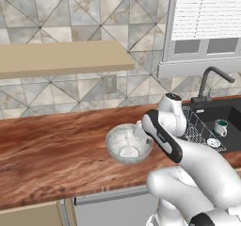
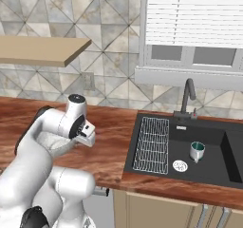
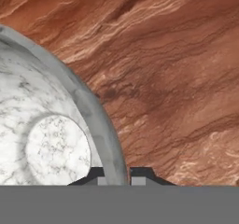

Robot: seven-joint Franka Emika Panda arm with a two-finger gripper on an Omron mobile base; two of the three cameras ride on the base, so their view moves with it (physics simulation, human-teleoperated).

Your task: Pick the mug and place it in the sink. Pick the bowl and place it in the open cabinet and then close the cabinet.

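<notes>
The bowl (image 1: 128, 145) sits on the wooden counter (image 1: 56, 145) left of the sink (image 2: 209, 146), where the mug (image 2: 196, 151) stands in the basin. In the hand view, the gripper (image 3: 117, 174) is clamped narrow across the bowl's rim; the base views leave its fingers apparently hidden behind the arm.

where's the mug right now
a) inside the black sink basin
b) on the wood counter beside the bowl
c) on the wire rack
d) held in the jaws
a: the mug stands upright on the floor of the sink, right of the wire rack, while the jaws pinch the rim of the bowl.
</notes>
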